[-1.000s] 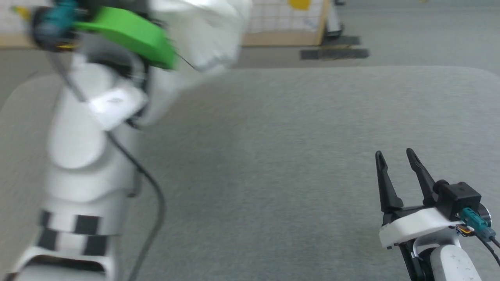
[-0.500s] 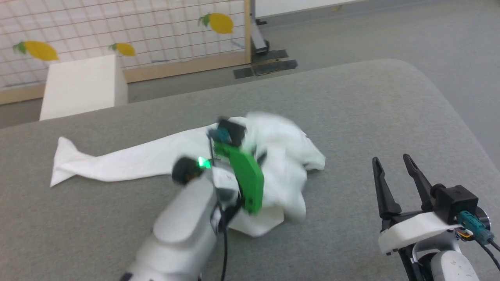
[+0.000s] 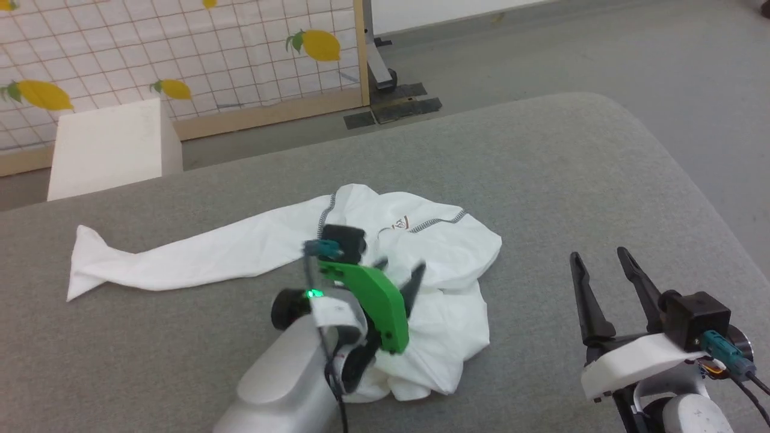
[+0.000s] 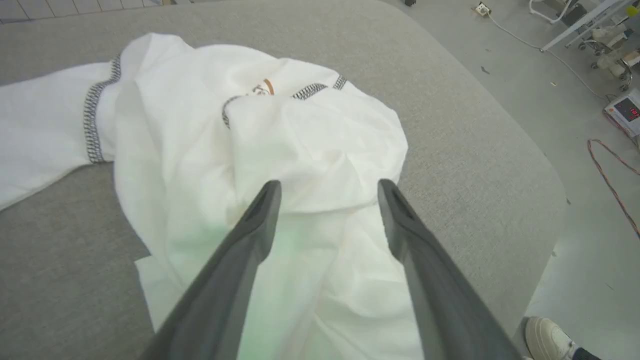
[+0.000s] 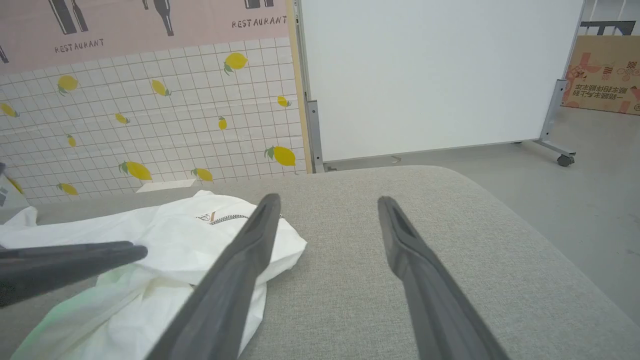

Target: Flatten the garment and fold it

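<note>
Grey, felt-like cloth is covering the tabletop (image 3: 541,180), and the garment (image 3: 445,258) is lying near its middle, with most of it bunching into a crumpled heap. That heap is posing the main risk. Several thin layers are overlapping, so a pinch from above is likely to be catching two or three at once. A pull would then be dragging the whole bundle along instead of opening it out. The nap of the covering may also be gripping the fabric and rolling it under itself.

One sleeve (image 3: 180,258) is stretching out flat toward the robot's left. The other is hiding somewhere in the folds, and grabbing blindly for it is risking a twist through the body.

The left jaws are standing spread over the heap and pinching nothing, their fingers (image 4: 250,235) pointing across the bunched cloth. I cannot tell whether the tips are touching it. The right jaws are also standing spread and empty, hovering over bare tabletop to the garment's right. If both are reaching into the heap together, they are risking a knock against each other.

The grey zigzag seams (image 3: 325,213) and the small tan logo (image 3: 400,225) are showing on the far side. They are serving as the only landmarks, and misreading them could be sending a fold the wrong way.
</note>
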{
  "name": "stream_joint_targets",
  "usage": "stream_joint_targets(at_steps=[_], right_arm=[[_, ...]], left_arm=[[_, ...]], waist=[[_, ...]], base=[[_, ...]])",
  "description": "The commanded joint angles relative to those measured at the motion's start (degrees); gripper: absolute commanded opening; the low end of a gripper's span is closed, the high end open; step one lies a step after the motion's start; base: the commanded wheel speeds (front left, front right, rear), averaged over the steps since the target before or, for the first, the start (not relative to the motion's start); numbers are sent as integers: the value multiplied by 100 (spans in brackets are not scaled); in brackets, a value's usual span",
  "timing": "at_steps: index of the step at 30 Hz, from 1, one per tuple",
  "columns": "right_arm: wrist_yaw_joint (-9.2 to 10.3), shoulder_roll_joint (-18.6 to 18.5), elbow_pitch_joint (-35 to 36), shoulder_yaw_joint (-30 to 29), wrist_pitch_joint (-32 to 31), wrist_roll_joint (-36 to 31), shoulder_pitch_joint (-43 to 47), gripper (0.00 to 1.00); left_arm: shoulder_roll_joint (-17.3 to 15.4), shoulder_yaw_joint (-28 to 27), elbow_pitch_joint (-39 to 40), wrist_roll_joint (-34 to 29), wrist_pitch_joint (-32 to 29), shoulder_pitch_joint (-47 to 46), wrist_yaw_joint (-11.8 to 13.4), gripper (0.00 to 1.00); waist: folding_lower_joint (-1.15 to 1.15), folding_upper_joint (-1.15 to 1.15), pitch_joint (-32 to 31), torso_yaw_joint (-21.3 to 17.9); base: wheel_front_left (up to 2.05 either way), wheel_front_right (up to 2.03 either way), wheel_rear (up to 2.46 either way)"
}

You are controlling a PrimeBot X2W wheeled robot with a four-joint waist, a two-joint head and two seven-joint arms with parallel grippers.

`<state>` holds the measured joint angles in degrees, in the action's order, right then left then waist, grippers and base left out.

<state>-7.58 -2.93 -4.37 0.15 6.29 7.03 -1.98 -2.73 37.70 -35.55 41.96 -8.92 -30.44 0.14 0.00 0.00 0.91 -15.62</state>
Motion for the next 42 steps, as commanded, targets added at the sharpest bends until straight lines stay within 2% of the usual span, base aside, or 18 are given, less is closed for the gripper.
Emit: stream_joint_targets(at_steps=[1, 4, 8, 14, 21, 28, 35, 42], right_arm=[[9, 5, 52, -5, -24, -40, 90, 100], [9, 5, 118, -56, -44, -66, 137, 100], [9, 5, 193, -116, -56, -76, 171, 100], [9, 5, 262, -142, -72, -40, 152, 100], [9, 5, 289, -98, -28, 3, 24, 100], [9, 5, 247, 42, 67, 125, -206, 100], [9, 5, 26, 214, 275, 275, -463, 100], [9, 5, -195, 292, 462, 370, -604, 100]], left_arm=[[-36, -141, 170, 25, 459, 116, 24, 100], [-232, -443, 520, -130, 1487, 321, 171, 100], [-533, -740, 870, -352, 2169, 623, 519, 100], [-912, -1288, 1301, -625, 2374, 1104, 981, 100], [-1116, -1461, 1166, -724, 2314, 1015, 1016, 100], [-1099, -1252, 354, -822, 1537, -74, 944, 100], [-1041, -925, -897, -837, 50, -1132, 833, 100], [-1022, -617, -1794, -840, -1487, -1494, 873, 100]], waist=[[0, 0, -78, 97], [0, 0, -123, 219], [0, 0, -125, 381], [0, 0, -43, 538], [0, 0, 228, 502], [0, 0, 801, 201], [0, 0, 1334, -200], [0, 0, 1526, -368]], base=[[0, 0, 0], [0, 0, 0], [0, 0, 0], [0, 0, 0], [0, 0, 0], [0, 0, 0], [0, 0, 0], [0, 0, 0]])
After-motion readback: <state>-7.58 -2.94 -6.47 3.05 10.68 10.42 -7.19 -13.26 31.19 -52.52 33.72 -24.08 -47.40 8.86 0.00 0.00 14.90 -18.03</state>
